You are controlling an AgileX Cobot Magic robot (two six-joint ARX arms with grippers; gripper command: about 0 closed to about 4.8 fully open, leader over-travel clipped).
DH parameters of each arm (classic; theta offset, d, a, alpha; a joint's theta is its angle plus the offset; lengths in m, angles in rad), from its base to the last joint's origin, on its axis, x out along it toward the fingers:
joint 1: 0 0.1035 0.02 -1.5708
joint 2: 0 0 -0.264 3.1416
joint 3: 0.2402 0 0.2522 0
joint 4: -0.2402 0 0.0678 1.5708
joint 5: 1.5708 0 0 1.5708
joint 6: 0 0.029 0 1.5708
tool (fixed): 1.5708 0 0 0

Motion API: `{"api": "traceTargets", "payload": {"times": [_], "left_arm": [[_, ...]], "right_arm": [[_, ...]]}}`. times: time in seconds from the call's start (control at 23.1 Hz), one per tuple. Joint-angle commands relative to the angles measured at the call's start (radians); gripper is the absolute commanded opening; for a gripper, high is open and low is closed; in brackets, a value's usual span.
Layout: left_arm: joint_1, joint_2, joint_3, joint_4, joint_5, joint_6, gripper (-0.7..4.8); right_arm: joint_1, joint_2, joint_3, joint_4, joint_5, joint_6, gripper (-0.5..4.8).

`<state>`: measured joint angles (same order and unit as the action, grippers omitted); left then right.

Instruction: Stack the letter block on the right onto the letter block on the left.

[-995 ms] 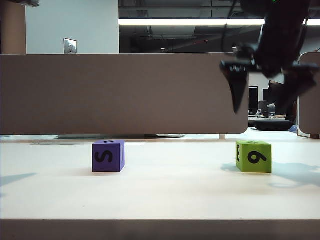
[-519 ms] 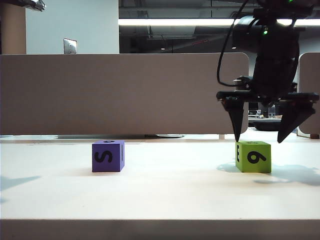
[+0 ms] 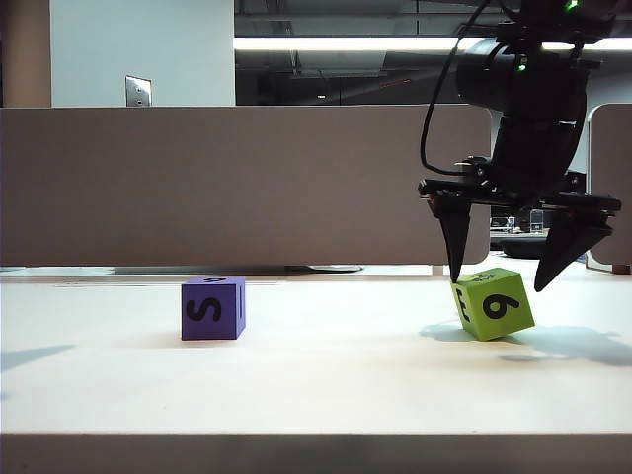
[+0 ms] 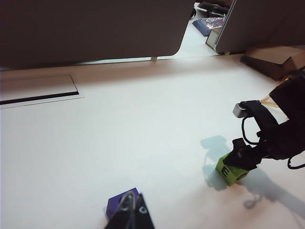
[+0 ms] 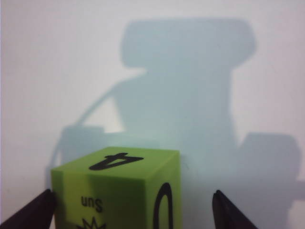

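We see the purple block (image 3: pixel 213 308) nearest the left side of the table (image 3: pixel 316 385), flat, with nothing on top. In the left wrist view the left gripper (image 4: pixel 129 217) sits well above the table; its tips look close together, but we cannot tell for sure whether it is closed. It holds nothing.

Further right, the green block (image 3: pixel 493 304) is tilted, one lower edge off the table. The right gripper (image 3: pixel 506 281) hangs over it, spread wide and gripping nothing; its left finger (image 3: pixel 455 237) touches the block's upper left corner. In the right wrist view the green block (image 5: pixel 119 191) sits off-centre, against one fingertip (image 5: pixel 33 212).

Risk, as we judge it: the finger pushing that corner could tip or skid the block away, and closing off-centre may pinch a skewed cube, which would stack badly.

Behind: a grey partition (image 3: pixel 237 183) and a wall outlet (image 3: pixel 138 91). Nothing lies between the blocks, and the left gripper is well clear of the purple block.
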<state>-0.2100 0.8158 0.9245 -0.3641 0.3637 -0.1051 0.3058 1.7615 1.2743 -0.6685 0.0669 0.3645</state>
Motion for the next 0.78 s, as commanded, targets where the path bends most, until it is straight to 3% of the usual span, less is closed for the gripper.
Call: {"api": "traceTargets", "payload": {"times": [0.04, 0.78], "left_arm": [[-0.001, -0.001, 0.005, -0.011, -0.001, 0.004, -0.05], [-0.003, -0.001, 0.005, -0.026, -0.001, 0.004, -0.05]], "right_arm": [[0.001, -0.002, 0.002, -0.005, -0.002, 0.003, 4.79], [0.001, -0.001, 0.113, -0.036, -0.017, 0.002, 4.79]]}}
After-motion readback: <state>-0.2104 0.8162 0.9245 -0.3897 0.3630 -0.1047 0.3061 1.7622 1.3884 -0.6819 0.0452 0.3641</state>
